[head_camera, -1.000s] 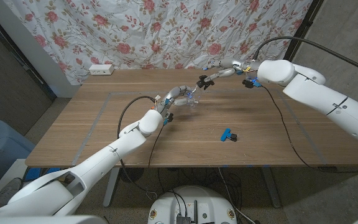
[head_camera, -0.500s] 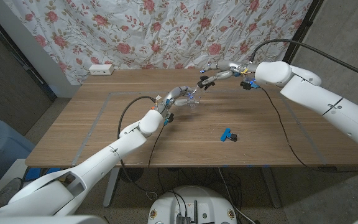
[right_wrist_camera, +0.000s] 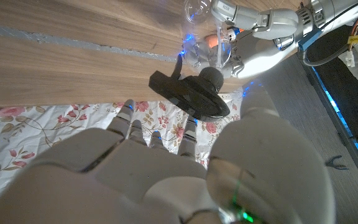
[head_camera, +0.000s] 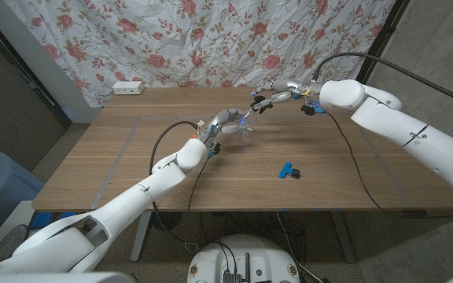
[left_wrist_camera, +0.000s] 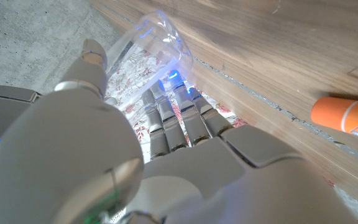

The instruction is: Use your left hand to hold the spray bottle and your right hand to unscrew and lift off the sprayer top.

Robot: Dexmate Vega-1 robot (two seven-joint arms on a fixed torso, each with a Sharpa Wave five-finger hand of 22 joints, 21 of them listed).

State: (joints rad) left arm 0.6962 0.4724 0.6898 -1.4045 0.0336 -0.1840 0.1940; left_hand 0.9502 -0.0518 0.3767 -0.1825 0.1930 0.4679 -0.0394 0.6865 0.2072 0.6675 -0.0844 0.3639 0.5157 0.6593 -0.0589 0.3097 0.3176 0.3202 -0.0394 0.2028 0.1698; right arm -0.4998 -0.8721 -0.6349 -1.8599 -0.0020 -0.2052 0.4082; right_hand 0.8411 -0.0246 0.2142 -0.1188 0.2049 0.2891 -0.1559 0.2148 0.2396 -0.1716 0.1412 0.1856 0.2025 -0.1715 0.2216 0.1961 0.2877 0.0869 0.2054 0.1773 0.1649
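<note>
Over the last second your right hand (head_camera: 267,100) has drifted a little toward the robot's left and nearer the bottle and its black sprayer top (right_wrist_camera: 191,93); the bottle and the left hand have not shifted. The right hand's fingers are open near the sprayer top, which looks to sit still on the bottle's neck, though the head view is too small to be sure. Your left hand (head_camera: 225,122) is wrapped around the clear bottle (left_wrist_camera: 148,43), which is held up above the table (head_camera: 132,157) near the far middle.

Once you have gripped the top and loosened it, lift straight up so the dip tube clears the neck before you swing sideways; I judge a sideways pull then could tip the light bottle. Keep the left grip firm and steady.

Around you: a blue clip (head_camera: 289,170) lies well apart on the near right of the table, an orange object (left_wrist_camera: 347,118) lies near the bottle, and a white power strip (head_camera: 128,87) sits at the far left edge. The right arm's cable (head_camera: 360,169) trails across the table.
</note>
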